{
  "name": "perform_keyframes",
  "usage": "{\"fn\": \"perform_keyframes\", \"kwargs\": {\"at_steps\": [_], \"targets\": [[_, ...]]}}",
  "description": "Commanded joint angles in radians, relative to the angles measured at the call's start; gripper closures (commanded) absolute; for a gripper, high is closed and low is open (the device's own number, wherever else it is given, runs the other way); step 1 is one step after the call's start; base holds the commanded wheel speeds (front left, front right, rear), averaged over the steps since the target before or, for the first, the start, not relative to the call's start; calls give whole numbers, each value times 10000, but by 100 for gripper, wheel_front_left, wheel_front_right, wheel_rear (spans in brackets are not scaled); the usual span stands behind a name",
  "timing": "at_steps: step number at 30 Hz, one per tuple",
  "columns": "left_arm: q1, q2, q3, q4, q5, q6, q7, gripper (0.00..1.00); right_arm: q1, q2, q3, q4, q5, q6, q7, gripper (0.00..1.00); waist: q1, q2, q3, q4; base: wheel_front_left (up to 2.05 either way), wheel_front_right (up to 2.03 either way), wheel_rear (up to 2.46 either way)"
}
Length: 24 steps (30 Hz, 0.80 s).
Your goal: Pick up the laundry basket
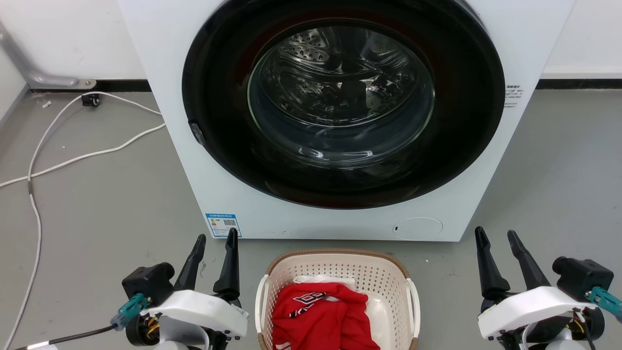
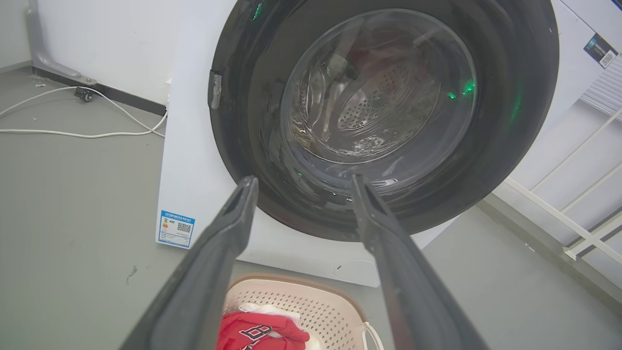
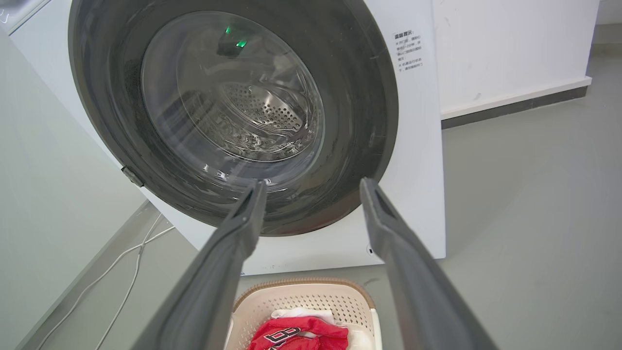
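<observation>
The laundry basket (image 1: 340,272) is cream plastic with perforated walls, a brown rim and white side handles. It stands on the floor at the bottom centre of the head view, in front of the washing machine. A red garment (image 1: 323,316) and white cloth lie inside. My left gripper (image 1: 216,240) hovers open to the basket's left, apart from it. My right gripper (image 1: 498,236) is open to the basket's right, also apart. The left wrist view has the basket (image 2: 311,301) low between my left gripper (image 2: 303,184) fingers. The right wrist view has the basket (image 3: 316,296) below my right gripper (image 3: 313,187).
A white front-loading washing machine (image 1: 218,160) with a dark round glass door stands right behind the basket. White cables (image 1: 58,155) trail over the grey floor at the left. A white rack (image 2: 583,214) stands beside the machine in the left wrist view.
</observation>
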Motion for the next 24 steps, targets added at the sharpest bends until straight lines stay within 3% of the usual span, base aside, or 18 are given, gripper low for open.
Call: {"fn": "perform_keyframes", "kwargs": {"at_steps": [1, 24], "targets": [[-185, 9, -39, -35, 268, 67, -107, 0, 10, 20, 19, -118, -268, 20, -80, 0, -1, 0, -4, 3, 0, 0, 0], [-199, -21, -198, 125, 2366, 187, -590, 0, 246, 44, 4, -206, -2409, 12, -222, 0, -1, 0, -48, 6, 0, 0, 0]]}}
